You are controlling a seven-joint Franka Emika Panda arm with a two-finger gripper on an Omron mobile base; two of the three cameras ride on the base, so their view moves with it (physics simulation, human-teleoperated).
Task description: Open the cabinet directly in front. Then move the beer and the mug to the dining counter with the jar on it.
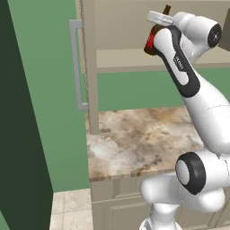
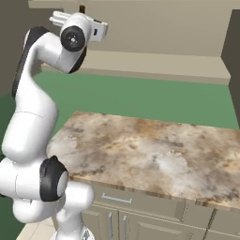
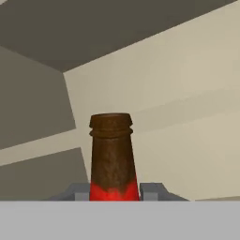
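Note:
The cabinet (image 1: 126,58) stands open, its left door (image 1: 90,67) swung out edge-on with the grey bar handle (image 1: 77,63). My gripper (image 3: 115,192) is shut on the beer (image 3: 111,150) at the red band round its neck. The brown bottle top rises between the two finger tips. In the left base view the beer (image 1: 154,32) leans, partly behind my forearm, in front of the cabinet's shelf, red label low. In the right base view its dark top (image 2: 82,8) peeks over the hand, before the shelf (image 2: 154,63). The mug, the dining counter and the jar are out of view.
A short marble worktop (image 1: 139,139) (image 2: 150,150) lies under the cabinet, with beige drawer units (image 2: 117,199) below it. A green wall (image 1: 134,90) runs behind. The right cabinet door (image 2: 233,56) hangs open at the far right. A dark wall (image 1: 18,112) closes the left side.

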